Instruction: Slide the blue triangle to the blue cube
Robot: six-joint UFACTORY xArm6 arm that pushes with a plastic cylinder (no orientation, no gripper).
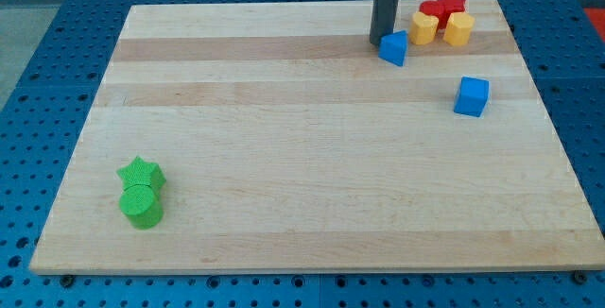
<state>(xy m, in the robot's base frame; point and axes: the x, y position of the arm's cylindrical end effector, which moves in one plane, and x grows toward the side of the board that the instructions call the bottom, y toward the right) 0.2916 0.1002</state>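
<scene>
Wooden board lying on a blue perforated table, seen from a raised angle. Places given relative to the blue cube, toward the view's right in the board's upper part.

Nearest the view's bottom, far to the view's left of the blue cube and well below it: green star, with a green cylinder touching it just beneath.

Next, the blue cube itself, standing alone.

Up and to the view's left of the blue cube, near but apart from it: blue triangle. Dark rod coming down from the view's top, with my tip just beside the blue triangle's left edge, seemingly touching it. No claw on this arm, only the rod, so nothing to release or clench.

Farthest, above the blue cube near the board's top edge: two yellow blocks, shapes hard to make out, side by side, the left one just beside the blue triangle. Red round block behind the left one, red star behind the right one.
</scene>
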